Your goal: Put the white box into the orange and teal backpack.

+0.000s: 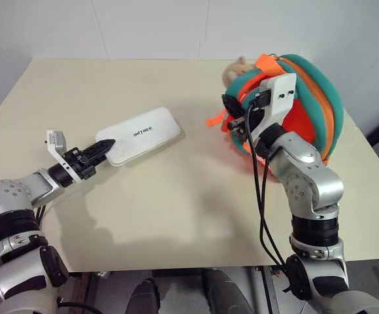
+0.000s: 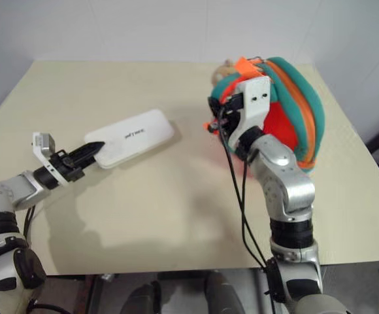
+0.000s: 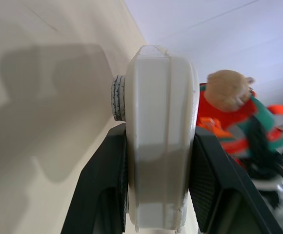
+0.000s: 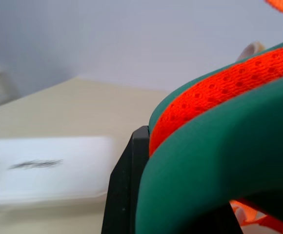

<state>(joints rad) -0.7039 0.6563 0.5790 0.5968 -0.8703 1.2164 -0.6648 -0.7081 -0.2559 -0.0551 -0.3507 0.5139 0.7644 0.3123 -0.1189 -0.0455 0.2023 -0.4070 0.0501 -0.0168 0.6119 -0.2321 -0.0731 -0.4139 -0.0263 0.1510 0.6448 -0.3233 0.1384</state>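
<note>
The white box point(image 1: 144, 134), flat with small dark lettering on its lid, is at the table's left middle. My left gripper point(image 1: 103, 149) is shut on its near end, and in the left wrist view the box point(image 3: 158, 136) sits edge-on between both black fingers point(image 3: 102, 190). I cannot tell whether it rests on the table. The orange and teal backpack point(image 1: 317, 98) stands at the right. My right gripper point(image 1: 232, 110) is shut on its left rim. In the right wrist view the padded teal and orange edge point(image 4: 219, 146) lies against a black finger point(image 4: 127, 185).
The tan table point(image 1: 176, 209) reaches the white wall at the back, with edges close on the left, right and front. A tan plush toy point(image 1: 236, 70) pokes out behind the backpack. A black cable point(image 1: 260, 196) hangs along my right arm.
</note>
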